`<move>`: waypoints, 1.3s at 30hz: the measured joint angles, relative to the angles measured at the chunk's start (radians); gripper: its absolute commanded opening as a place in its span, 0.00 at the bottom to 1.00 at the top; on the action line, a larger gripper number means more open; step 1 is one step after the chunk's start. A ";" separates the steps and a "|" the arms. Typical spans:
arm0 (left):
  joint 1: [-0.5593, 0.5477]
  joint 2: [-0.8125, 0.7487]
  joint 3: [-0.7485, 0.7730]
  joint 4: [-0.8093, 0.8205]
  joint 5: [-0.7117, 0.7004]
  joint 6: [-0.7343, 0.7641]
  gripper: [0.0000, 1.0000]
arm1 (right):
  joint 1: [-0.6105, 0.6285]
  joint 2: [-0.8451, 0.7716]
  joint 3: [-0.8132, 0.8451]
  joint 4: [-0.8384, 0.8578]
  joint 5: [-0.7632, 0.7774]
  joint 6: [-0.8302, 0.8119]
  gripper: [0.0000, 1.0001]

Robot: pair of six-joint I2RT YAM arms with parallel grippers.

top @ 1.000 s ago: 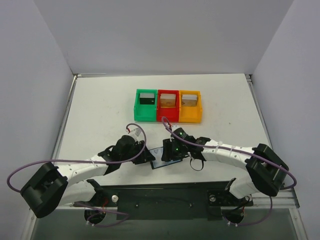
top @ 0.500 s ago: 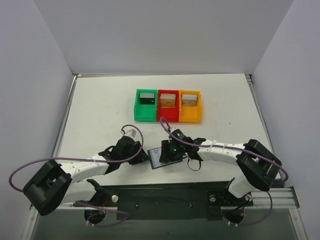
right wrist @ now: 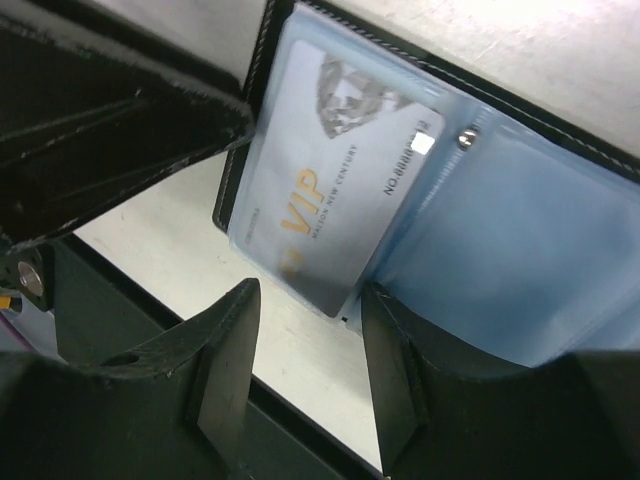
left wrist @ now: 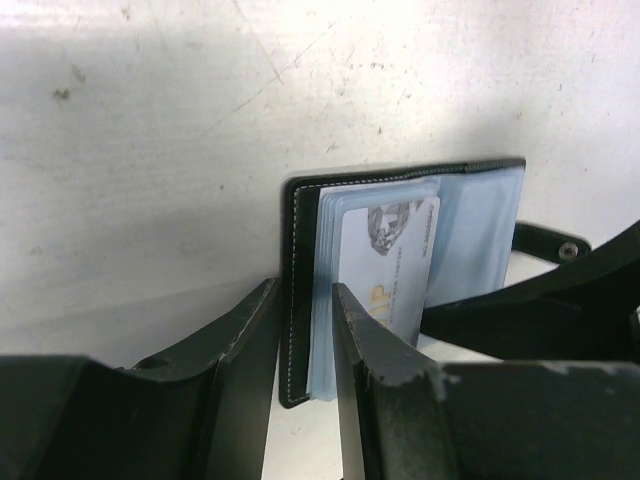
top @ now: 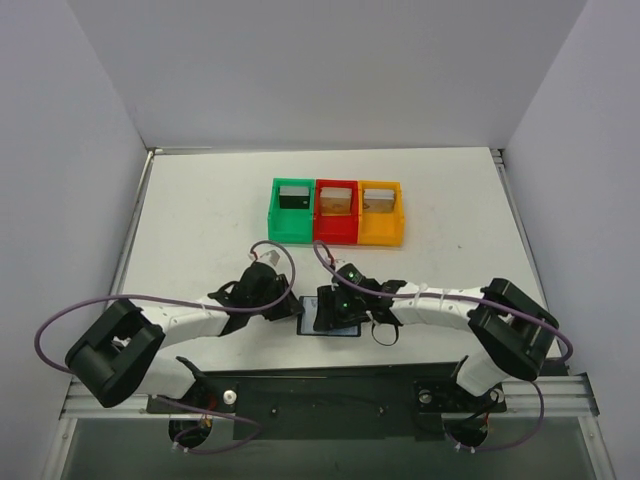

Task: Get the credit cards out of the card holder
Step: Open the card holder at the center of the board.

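The card holder (top: pixel 335 318) was laid open on the white table (top: pixel 200 220), near its front edge and between the two grippers. Its clear bluish sleeves (right wrist: pixel 520 250) were spread inside the black stitched cover (left wrist: pixel 297 250). A small metal stud (right wrist: pixel 463 140) was seen at the fold. A pale card (right wrist: pixel 330 190) printed with "VIP" and a diamond picture was lodged in the left-hand sleeve, still inside the holder.

The left gripper (left wrist: pixel 305 290) was brought in from the left. Its fingers (left wrist: pixel 240 345) were set one on each side of the cover's left edge and the stacked sleeves there, very close against them. Whether that edge was actually clamped could not be told.

The right gripper (right wrist: pixel 312 295) was placed over the holder from the right. Its jaws were held apart, and the lower corner of the card's sleeve was seen between the fingertips. A gap was left on one side, and no firm pinch was visible.

Well behind the holder, a green bin (top: pixel 293 210), a red bin (top: pixel 336 210) and an orange bin (top: pixel 381 212) were lined up touching side by side. A small item was seen in each.
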 measured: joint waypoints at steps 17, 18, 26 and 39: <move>0.044 -0.260 -0.049 -0.047 -0.014 0.020 0.35 | -0.061 -0.198 0.004 -0.101 0.053 -0.015 0.27; 0.044 -0.284 -0.066 -0.015 -0.006 0.013 0.35 | -0.063 -0.193 0.004 -0.093 0.044 -0.012 0.25; 0.043 -0.210 -0.097 0.159 0.096 -0.025 0.32 | -0.127 -0.087 -0.064 0.104 -0.060 0.070 0.34; 0.027 -0.073 -0.113 0.298 0.146 -0.054 0.30 | -0.161 -0.043 -0.124 0.263 -0.148 0.149 0.38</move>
